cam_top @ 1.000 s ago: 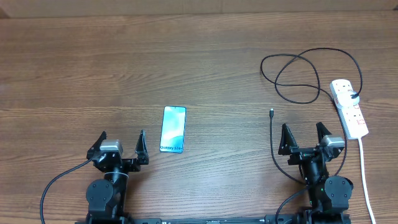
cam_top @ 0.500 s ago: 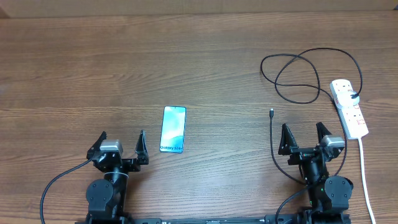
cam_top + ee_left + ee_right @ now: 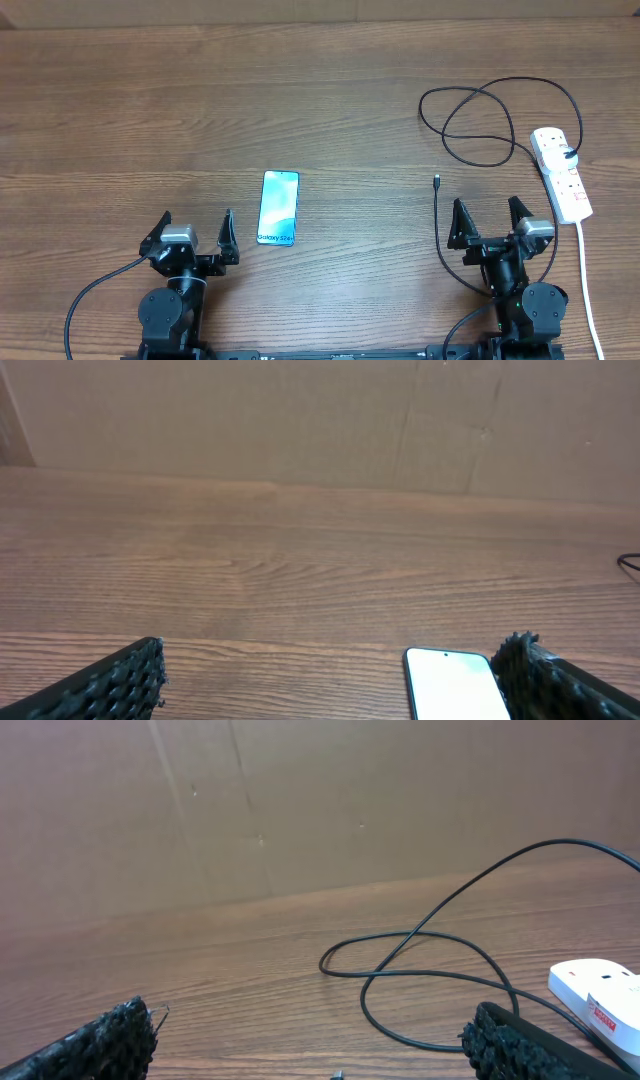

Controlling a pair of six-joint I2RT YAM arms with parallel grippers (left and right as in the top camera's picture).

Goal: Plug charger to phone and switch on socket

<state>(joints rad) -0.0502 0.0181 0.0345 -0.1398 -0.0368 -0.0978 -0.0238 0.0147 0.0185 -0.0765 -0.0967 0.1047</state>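
One phone (image 3: 279, 208), face up near the left gripper (image 3: 196, 217); one looped charger (image 3: 480, 125) and one socket (image 3: 561, 172) far right, the charger's free end beside the right gripper (image 3: 487, 205). Two grippers, both spread wide, grasping nothing. Wood-grain table (image 3: 200, 100), brown cardboard wall (image 3: 300, 420) behind.

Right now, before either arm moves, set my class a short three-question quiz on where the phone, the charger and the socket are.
1. True or false: the phone lies screen up, nearer the left arm than the right arm.
2. The free tip of the charger lies: A) in the phone; B) on the table, just ahead of the right arm; C) on top of the socket.
3. Fill in: the charger's other end is plugged into the white ____.
Key: 1 true; 2 B; 3 socket.
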